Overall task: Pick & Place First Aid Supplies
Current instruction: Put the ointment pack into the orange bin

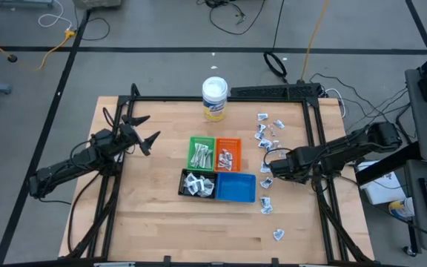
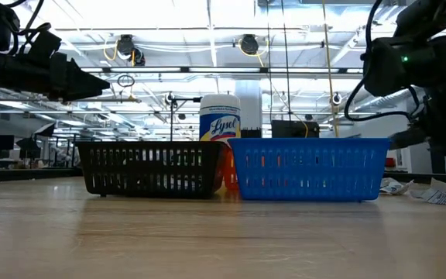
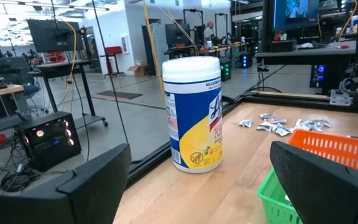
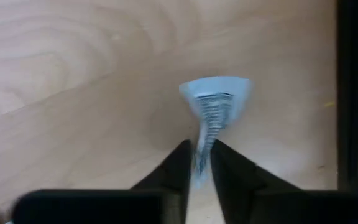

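**Packet pinched at the table's right side, not yet carried**

Pinched between my right fingertips [image 4: 180,168], closest to the wrist lens, is one small white-grey packet [image 4: 213,106] with dark print. It stands on edge, buckled upward, with the bare wood of the table [image 4: 73,74] just beyond it. My right gripper [image 1: 269,167] is clamped on it low over the right side of the table, beside the blue tray [image 1: 236,187]. My left gripper [image 1: 144,131] waits with its fingers spread wide on the left side, aimed toward the white-lidded tub [image 1: 215,98].

I judge the hold to be the weak point. My fingers catch only the lower edge of a thin, crumpled packet, so it could slide out as I lift or swing, and it could twist in the grip and drop outside a tray. More loose packets [image 1: 267,132] lie scattered close around my right gripper, so a low sweep could drag or scatter them. The tray walls stand near my path; carrying too low could knock the blue tray out of place.

As for the containers, the four trays sit together at the middle of the table:
- The green tray [image 1: 202,153] holds slim pale strips.
- The orange tray [image 1: 228,154] holds a few small pale items I cannot tell apart.
- The black tray [image 1: 198,183] holds several white-grey packets.
- The blue tray looks to have nothing in it.
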`<act>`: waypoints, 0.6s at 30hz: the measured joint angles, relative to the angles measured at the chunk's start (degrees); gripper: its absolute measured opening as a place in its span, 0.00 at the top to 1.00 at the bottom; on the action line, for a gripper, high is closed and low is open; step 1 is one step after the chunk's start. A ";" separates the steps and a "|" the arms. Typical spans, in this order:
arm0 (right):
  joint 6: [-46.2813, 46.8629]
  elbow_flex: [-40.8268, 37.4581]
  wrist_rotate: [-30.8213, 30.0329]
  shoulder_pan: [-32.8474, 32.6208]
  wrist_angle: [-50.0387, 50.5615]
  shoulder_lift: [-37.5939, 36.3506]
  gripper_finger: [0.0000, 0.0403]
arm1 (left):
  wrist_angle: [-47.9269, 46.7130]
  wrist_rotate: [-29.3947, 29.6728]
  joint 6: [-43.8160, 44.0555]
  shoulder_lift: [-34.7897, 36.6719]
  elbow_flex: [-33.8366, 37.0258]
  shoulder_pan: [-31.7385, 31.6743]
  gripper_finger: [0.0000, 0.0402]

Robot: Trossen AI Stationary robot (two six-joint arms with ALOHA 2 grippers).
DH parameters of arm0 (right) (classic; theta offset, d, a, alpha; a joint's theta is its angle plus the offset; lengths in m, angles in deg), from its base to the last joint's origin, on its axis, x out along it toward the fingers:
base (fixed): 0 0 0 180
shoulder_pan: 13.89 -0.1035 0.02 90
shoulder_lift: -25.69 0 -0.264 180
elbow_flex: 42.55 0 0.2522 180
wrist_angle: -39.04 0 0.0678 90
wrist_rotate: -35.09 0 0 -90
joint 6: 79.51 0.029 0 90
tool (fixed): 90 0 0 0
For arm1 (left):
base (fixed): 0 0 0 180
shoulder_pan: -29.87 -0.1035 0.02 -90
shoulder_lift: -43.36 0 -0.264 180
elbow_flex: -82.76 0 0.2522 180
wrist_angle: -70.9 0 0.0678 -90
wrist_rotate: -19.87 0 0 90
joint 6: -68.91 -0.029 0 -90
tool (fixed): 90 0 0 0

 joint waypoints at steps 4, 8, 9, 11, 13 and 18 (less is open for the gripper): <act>-1.45 -0.02 -0.44 0.00 -1.82 0.00 0.98 | 0.00 0.00 0.00 0.02 -0.01 0.00 0.02; -2.95 1.51 -1.85 1.33 0.04 0.21 0.99 | 0.00 0.00 0.00 0.02 0.00 -0.01 0.02; -3.87 2.69 -2.19 1.91 1.36 0.19 0.99 | 0.00 0.00 0.01 0.01 0.00 -0.01 0.02; -5.70 5.21 -2.52 2.93 4.54 0.09 0.99 | 0.00 0.00 0.00 0.00 0.00 -0.01 0.02; -7.27 7.91 -2.70 3.80 8.21 0.13 0.99 | 0.00 0.00 0.00 0.00 0.00 -0.02 0.02; -10.59 15.57 -3.14 6.30 16.19 0.11 1.00 | 0.00 0.00 0.00 0.00 -0.01 -0.01 0.02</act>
